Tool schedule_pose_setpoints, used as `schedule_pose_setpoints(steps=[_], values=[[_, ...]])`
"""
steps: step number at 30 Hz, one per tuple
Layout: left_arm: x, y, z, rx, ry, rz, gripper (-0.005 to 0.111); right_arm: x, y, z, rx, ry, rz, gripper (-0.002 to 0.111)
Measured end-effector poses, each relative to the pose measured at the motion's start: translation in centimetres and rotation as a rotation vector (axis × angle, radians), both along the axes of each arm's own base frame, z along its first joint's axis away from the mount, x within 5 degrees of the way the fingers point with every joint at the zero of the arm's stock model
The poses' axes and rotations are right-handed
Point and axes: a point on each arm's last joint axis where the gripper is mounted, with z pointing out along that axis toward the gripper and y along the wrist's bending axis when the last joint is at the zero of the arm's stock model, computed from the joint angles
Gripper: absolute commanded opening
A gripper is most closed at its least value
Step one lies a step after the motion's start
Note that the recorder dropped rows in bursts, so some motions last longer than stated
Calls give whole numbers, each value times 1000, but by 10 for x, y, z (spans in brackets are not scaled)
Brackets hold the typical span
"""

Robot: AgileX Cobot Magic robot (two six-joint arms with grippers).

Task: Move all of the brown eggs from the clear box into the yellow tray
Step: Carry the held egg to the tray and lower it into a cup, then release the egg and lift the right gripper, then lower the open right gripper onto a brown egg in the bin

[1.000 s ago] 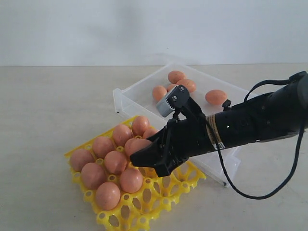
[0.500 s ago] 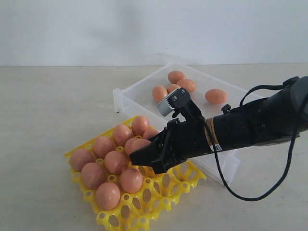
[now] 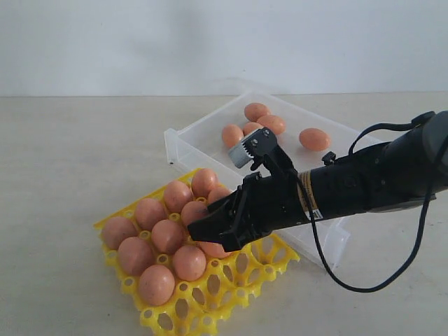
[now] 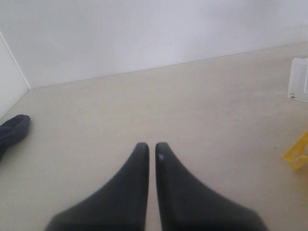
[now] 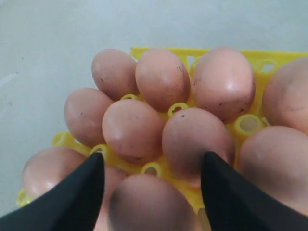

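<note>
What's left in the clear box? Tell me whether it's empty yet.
Not empty. The exterior view shows at least four brown eggs lying loose inside the clear box, grouped toward its far side.

Blurred egg [image 5: 151,204] between jaws, cut by frame edge

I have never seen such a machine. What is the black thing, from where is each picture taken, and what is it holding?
This is a robot with two arms, each ending in a two-finger gripper. One picture comes from a camera off the arms, two from cameras on the wrists. The right gripper hangs over the yellow tray, which holds many brown eggs; a few more lie in the clear box. One egg sits between that gripper's fingers; whether gripped or released, I cannot tell. The left gripper is shut, holding nothing, above the table.
</note>
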Motion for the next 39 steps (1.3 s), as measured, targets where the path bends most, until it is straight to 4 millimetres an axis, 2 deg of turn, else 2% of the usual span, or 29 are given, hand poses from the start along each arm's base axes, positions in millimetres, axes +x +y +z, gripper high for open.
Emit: schedule_pose_setpoints(steps=[3, 15, 19, 22, 27, 28, 29, 32, 33, 34, 35, 36, 37, 38, 39], values=[[0, 0, 0, 0, 0, 0, 4, 0, 0, 0, 8, 17, -10, 60], [0, 0, 0, 0, 0, 0, 4, 0, 0, 1, 16, 22, -11, 59], [0, 0, 0, 0, 0, 0, 4, 0, 1, 11, 46, 1, -21, 59], [0, 0, 0, 0, 0, 0, 4, 3, 1, 29, 99, -37, -67, 59], [0, 0, 0, 0, 0, 0, 4, 8, -4, 71, 202, -190, -180, 59], [0, 0, 0, 0, 0, 0, 4, 10, -8, 92, 246, -292, -244, 59], [0, 0, 0, 0, 0, 0, 4, 11, -11, 102, 266, -346, -282, 59], [0, 0, 0, 0, 0, 0, 4, 14, -32, 150, 334, -604, -524, 59], [0, 0, 0, 0, 0, 0, 4, 14, -38, 159, 341, -651, -585, 59], [0, 0, 0, 0, 0, 0, 4, 12, -50, 174, 323, -718, -696, 59], [0, 0, 0, 0, 0, 0, 4, 12, -54, 180, 282, -729, -742, 55], [0, 0, 0, 0, 0, 0, 4, 17, -61, 187, 145, -717, -797, 49], [0, 0, 0, 0, 0, 0, 4, 22, -64, 186, -58, -646, -797, 46], [0, 0, 0, 0, 0, 0, 4, 27, -66, 187, -175, -571, -765, 46], [0, 0, 0, 0, 0, 0, 4, 33, -68, 182, -283, -423, -701, 46]])
